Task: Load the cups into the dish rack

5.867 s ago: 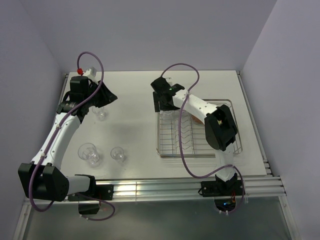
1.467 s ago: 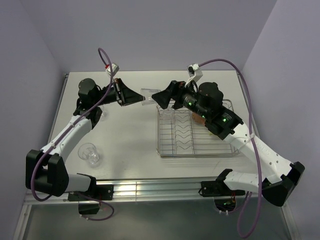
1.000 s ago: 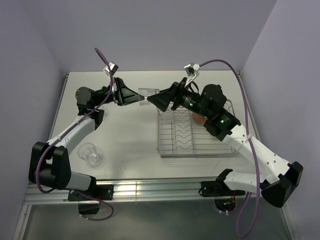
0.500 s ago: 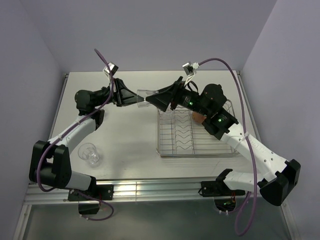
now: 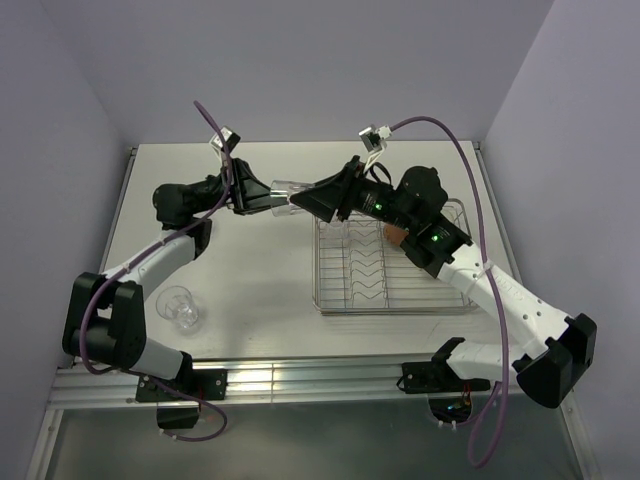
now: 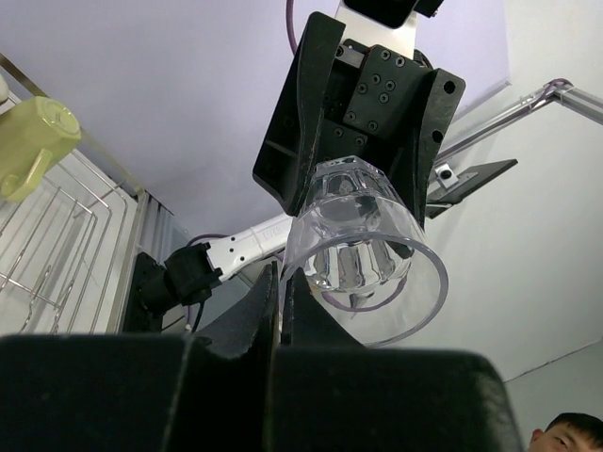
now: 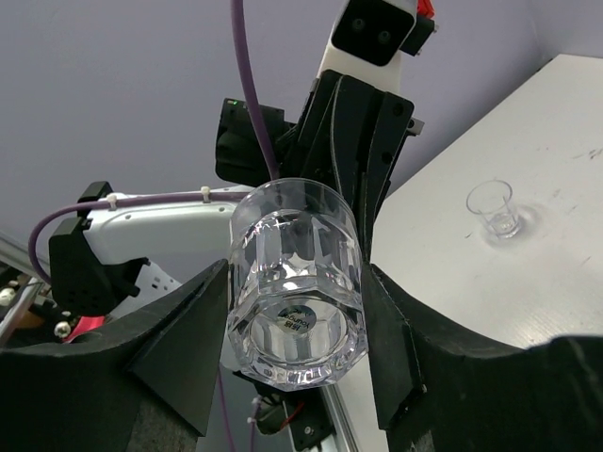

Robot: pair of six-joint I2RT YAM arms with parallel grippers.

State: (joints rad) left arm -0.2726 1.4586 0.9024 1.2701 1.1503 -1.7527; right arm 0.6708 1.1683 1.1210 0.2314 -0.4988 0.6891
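The left gripper (image 6: 281,282) is pinched on the rim of a clear glass (image 6: 363,254), one finger inside the mouth and one outside. It holds the glass in the air over the far middle of the table (image 5: 260,270), just off the far-left corner of the rack (image 5: 325,305).

The glass lies on its side, its long axis parallel to the far edge, with the mouth toward the left arm and the thick faceted base toward the right. The right gripper (image 7: 294,273) straddles that base, a finger along each side. It is clamped.

Judging by this, the handover depends on the right grip being firm before the left lets go.
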